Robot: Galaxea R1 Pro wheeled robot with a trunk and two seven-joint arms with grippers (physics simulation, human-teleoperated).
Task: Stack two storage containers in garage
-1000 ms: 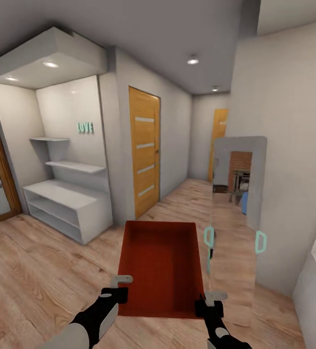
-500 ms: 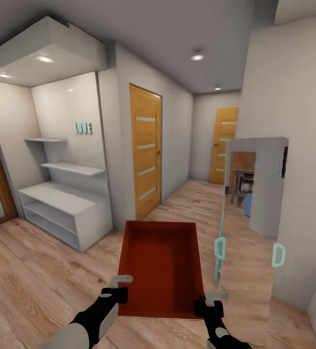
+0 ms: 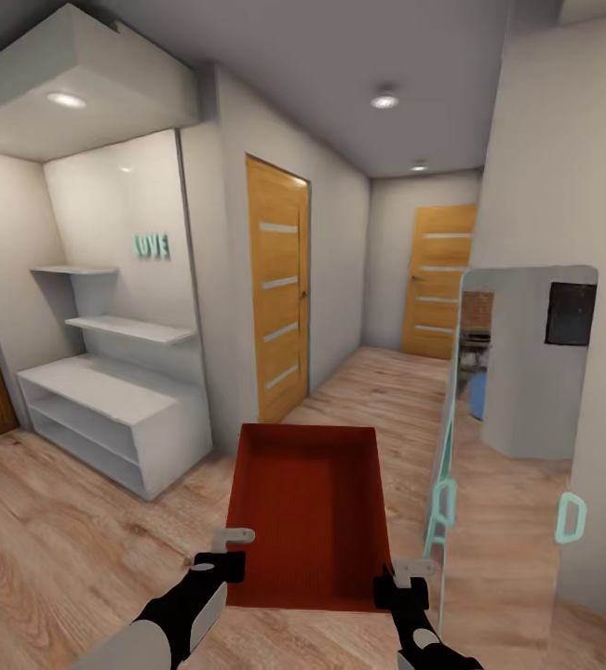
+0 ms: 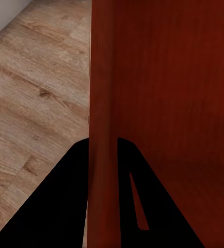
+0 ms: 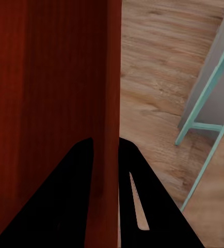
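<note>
One orange-red open-topped storage container (image 3: 304, 507) hangs in front of me above a light wood plank floor, carried between both arms. My left gripper (image 3: 230, 551) is shut on the near left corner of its wall. In the left wrist view the left gripper (image 4: 104, 155) has one dark finger on each side of the thin red container wall (image 4: 104, 103). My right gripper (image 3: 405, 577) is shut on the near right corner, and the right wrist view shows the right gripper (image 5: 106, 155) clamping the container wall (image 5: 112, 77) the same way. The container looks empty.
A hallway runs ahead with an orange wooden door (image 3: 279, 288) on the left wall and another orange door (image 3: 440, 279) at its far end. A white shelf unit (image 3: 107, 409) stands at left. A tall mirror with a teal frame (image 3: 517, 447) leans at right, close to the container.
The whole view has shifted: the shelf unit slid left and the mirror moved right and nearer, so I have moved forward into the hallway. The container stays held the same way.
</note>
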